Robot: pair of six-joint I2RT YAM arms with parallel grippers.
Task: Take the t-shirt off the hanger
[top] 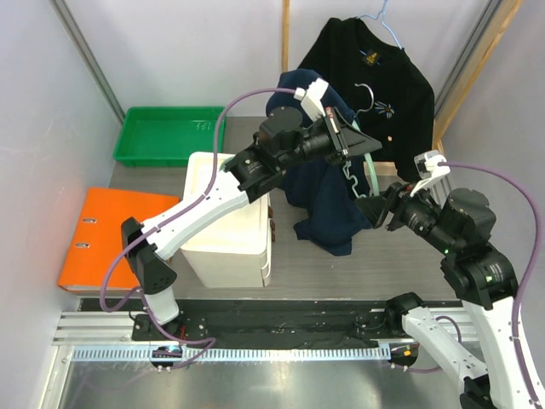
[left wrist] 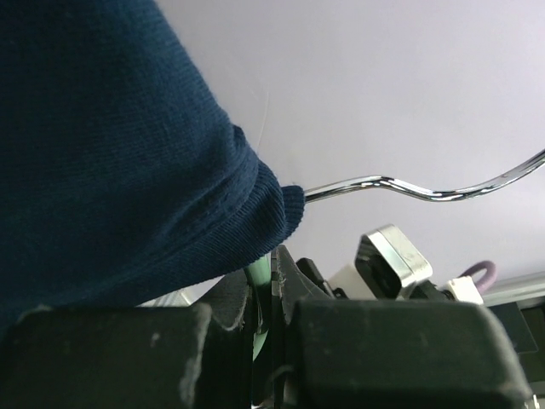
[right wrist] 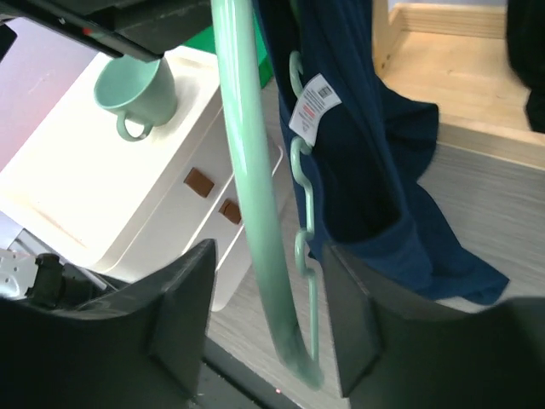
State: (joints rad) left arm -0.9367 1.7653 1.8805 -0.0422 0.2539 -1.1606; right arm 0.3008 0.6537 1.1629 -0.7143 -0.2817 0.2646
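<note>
The navy t-shirt point(top: 322, 192) hangs from a mint green hanger point(top: 373, 174) held up over the table. My left gripper point(top: 361, 141) is shut on the hanger point(left wrist: 257, 274) near its top, just below its chrome hook point(left wrist: 409, 186). The shirt's collar point(left wrist: 102, 153) lies bunched against the left gripper point(left wrist: 272, 281). My right gripper point(top: 370, 210) is open. In the right wrist view its jaws point(right wrist: 268, 256) stand on either side of the hanger's bare arm point(right wrist: 255, 213) without touching it. The shirt point(right wrist: 366, 153) with its white label point(right wrist: 313, 104) hangs just right of that arm.
A white drawer box point(top: 226, 213) with a mint mug point(right wrist: 136, 85) on top stands under the left arm. A green tray point(top: 166, 136) is at the back left and an orange binder point(top: 106, 234) at the left. A black sweater point(top: 383, 85) hangs at the back.
</note>
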